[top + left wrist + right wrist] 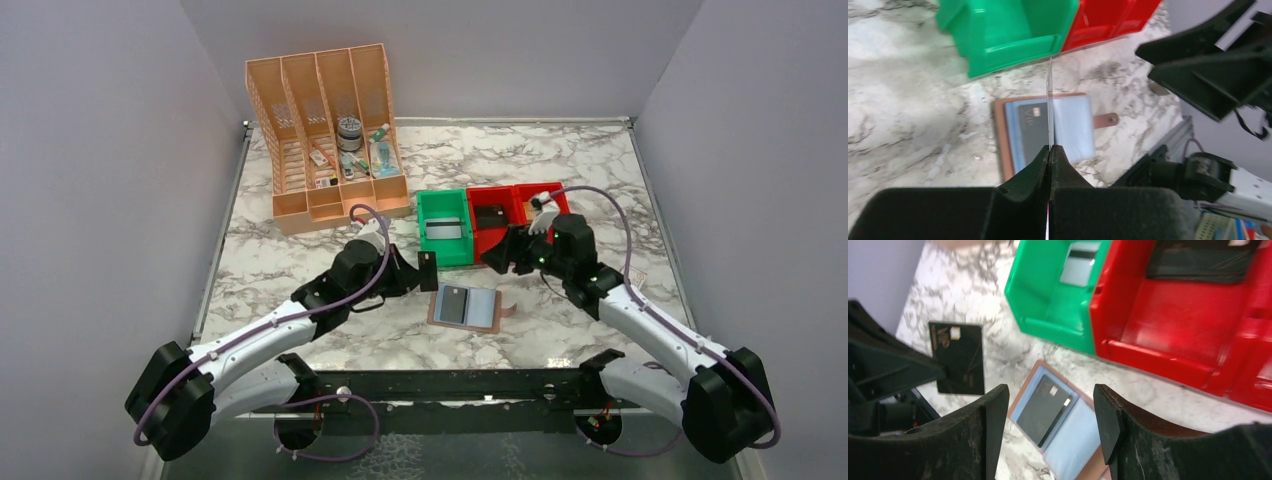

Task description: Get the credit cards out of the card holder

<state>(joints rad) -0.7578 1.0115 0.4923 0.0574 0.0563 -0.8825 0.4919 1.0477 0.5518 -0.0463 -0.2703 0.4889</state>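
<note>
Above marble table [262,262], lilac walls [90,150]: left end effector [1050,150] pinches credit card [958,357], right end effector [1050,400] spread.

Two tools: the left tool [1049,149] and the right tool [1050,400]. One card holder [1073,440] lies spread on the bench [300,250] between them. Two dark cards are certain: one credit card [958,357] pinched in the left tool, and a second credit card [1043,407] tucked in the holder under the right tool. One more dark flat rectangle [1198,260] lies ahead of the right tool; whether it is a card cannot be told. One pale card [1078,267] lies beside it. Three bins stand ahead of the right tool: one green bin [1048,300] and two red bins [1173,315] [1260,365]. One orange rack [320,90] with four slots stands beyond the left tool; its small contents cannot be counted.
</note>
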